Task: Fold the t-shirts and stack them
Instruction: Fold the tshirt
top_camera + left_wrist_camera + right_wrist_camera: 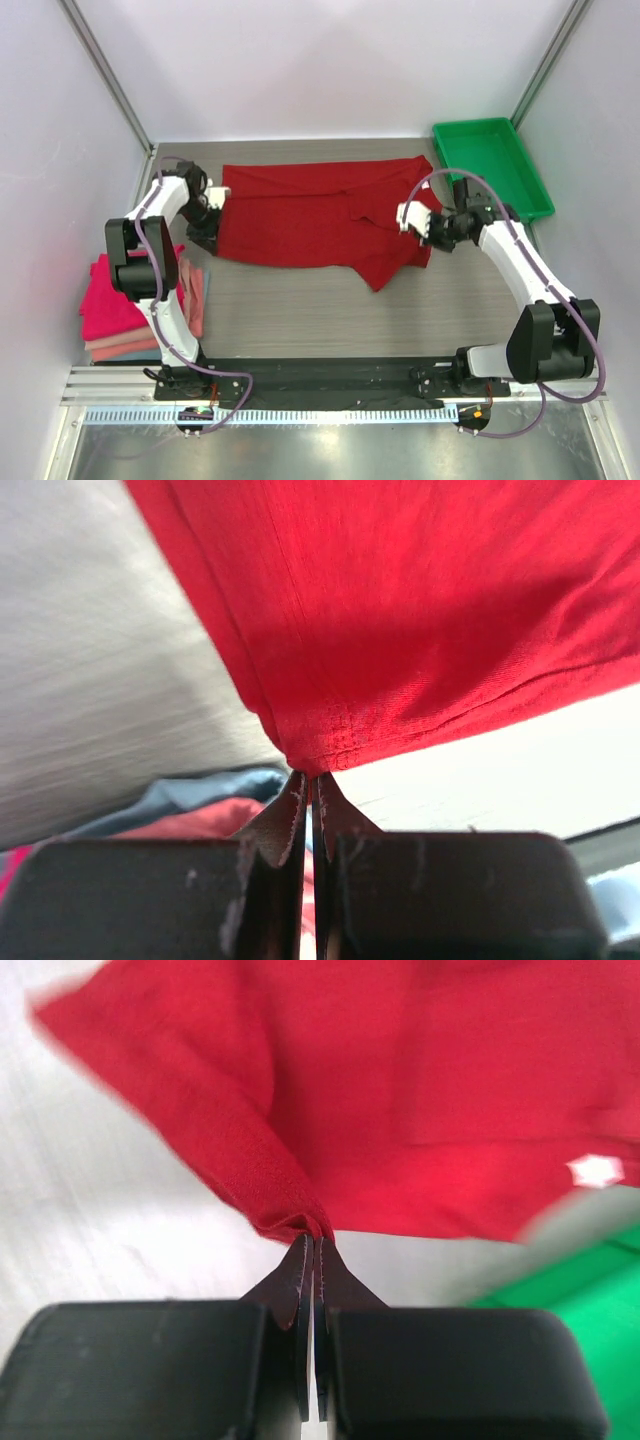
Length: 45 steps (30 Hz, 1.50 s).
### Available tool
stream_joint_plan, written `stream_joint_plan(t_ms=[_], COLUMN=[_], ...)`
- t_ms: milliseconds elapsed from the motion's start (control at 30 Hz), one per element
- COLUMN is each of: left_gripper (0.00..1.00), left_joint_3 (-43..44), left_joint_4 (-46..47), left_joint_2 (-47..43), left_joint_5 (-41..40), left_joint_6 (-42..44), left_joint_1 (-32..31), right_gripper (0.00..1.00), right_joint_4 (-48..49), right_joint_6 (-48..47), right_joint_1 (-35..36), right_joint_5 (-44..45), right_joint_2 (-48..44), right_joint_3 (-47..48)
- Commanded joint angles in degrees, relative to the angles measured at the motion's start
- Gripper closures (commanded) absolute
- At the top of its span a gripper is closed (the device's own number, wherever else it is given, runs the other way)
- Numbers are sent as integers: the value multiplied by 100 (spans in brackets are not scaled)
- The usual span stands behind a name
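Clamping t-shirt [300, 215]: left pincer [312, 780], right pincer [315, 1245]

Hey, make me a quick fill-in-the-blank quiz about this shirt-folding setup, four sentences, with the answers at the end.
1. The large t-shirt spread out is dark ____.
2. The left gripper and right gripper are each ____ on an edge of it.
3. The green tray sits at the far ____ corner of the table.
4. The stack of folded pink shirts lies on the robot's ____ side.

Missing words: red; shut; right; left.
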Motion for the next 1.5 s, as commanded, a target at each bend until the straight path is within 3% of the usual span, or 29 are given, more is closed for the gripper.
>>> stream_joint_plan(t_ms=[0, 400, 1067, 1133, 1167, 1200, 1233, 1300, 1467], left_gripper=[99, 100, 100, 87, 72, 58, 56, 54, 53], left_joint_3=[501, 1732, 4658, 4948, 5028, 5081, 5203, 5152, 4450], left_joint_4=[-156, -68, 46, 178, 230, 344, 397, 564, 785], left_joint_2=[-257, 314, 2458, 2747, 2810, 2880, 2863, 2636, 1731], left_joint_5=[-14, 30, -374, -585, -716, -1048, -1138, -1183, -719], left_joint_6=[173, 226, 78, 85, 68, -28, -107, -335, -311], left_joint_1=[-15, -41, -6, -23, -58, -102, -129, -146, -226], right_gripper=[99, 99, 99, 98, 93, 73, 64, 59, 53], right_joint_4=[108, 811, 1954, 2086, 2165, 2261, 2323, 2603, 2588], right_joint_6=[467, 1556, 2813, 2919, 3007, 3277, 3515, 4025, 4238], right_joint_1=[-69, -165, -148, -113, -87, -60, -17, -16, 10], right_joint_5=[8, -18, 465, 544, 788, 982, 1184, 1459, 889], right_joint_2=[-47, 1333, 4277, 4749, 4909, 5111, 5331, 5237, 4236], right_joint_3=[714, 2753, 5355, 5749, 5926, 6163, 6661, 6841, 5745])
